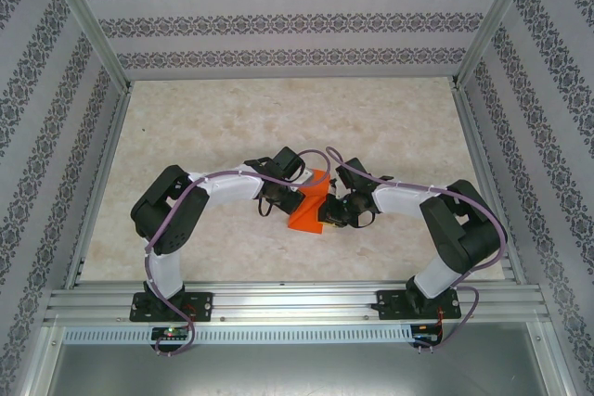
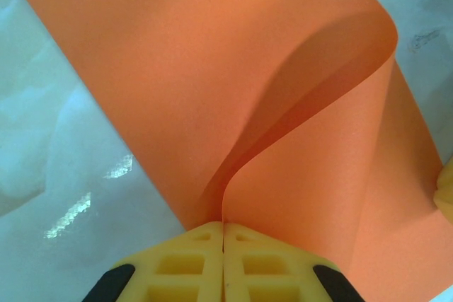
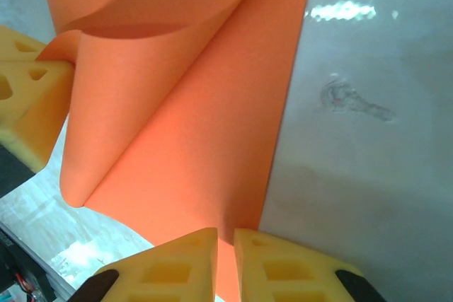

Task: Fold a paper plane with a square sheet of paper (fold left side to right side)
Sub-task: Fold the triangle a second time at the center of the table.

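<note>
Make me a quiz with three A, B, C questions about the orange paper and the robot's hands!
1. Where is the square sheet of paper?
A) between the left gripper and the right gripper, mid-way across the table
B) in a bowl
C) on the floor

2. What colour are the fingers?
A) green
B) yellow
C) blue

3. How is the paper?
A) lying flat
B) crumpled into a ball
C) curled over in a soft bend

Answers:
1 A, the top view shows it between both grippers.
2 B, both wrist views show yellow fingers.
3 C, one layer arches over the other, with no sharp crease.
</note>
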Controlling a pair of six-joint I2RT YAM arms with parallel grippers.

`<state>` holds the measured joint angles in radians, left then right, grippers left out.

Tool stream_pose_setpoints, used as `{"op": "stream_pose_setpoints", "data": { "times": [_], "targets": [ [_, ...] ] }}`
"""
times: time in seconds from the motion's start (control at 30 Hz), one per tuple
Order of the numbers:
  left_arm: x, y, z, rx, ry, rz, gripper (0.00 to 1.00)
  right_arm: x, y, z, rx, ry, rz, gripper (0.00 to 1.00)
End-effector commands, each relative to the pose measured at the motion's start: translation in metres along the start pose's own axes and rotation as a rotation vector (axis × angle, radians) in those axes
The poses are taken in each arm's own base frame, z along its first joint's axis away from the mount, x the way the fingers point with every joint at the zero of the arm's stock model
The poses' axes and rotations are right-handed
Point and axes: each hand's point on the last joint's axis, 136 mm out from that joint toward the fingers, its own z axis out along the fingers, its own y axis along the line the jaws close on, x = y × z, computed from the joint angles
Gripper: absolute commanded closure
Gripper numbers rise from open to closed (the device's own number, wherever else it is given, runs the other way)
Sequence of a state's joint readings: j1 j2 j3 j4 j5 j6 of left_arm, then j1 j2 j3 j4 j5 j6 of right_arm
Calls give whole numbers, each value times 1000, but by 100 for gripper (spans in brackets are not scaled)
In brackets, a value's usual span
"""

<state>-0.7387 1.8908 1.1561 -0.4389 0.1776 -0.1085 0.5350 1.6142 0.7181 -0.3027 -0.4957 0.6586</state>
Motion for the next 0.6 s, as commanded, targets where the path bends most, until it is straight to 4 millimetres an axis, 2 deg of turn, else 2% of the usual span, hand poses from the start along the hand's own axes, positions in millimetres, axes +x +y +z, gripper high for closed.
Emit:
{"op": "stream_pose_setpoints", "data": {
  "times": [0.0,0.07,0.23,0.37,0.57],
  "targets": [
    [-1,6,7,-1,0,-1,92,-5,4,-11,5,-47,-27,81],
    [-1,5,7,2,1,-2,91,-11,10,-21,-30,-85,-27,78],
    [-2,5,7,4,-2,-2,91,-29,27,-37,-181,-189,16,78],
    [-3,4,6,6,-5,-1,91,-41,47,-39,-296,-248,49,81],
    [-5,4,5,7,-10,-2,91,-57,57,-37,-315,-290,74,83]
  ]
}}
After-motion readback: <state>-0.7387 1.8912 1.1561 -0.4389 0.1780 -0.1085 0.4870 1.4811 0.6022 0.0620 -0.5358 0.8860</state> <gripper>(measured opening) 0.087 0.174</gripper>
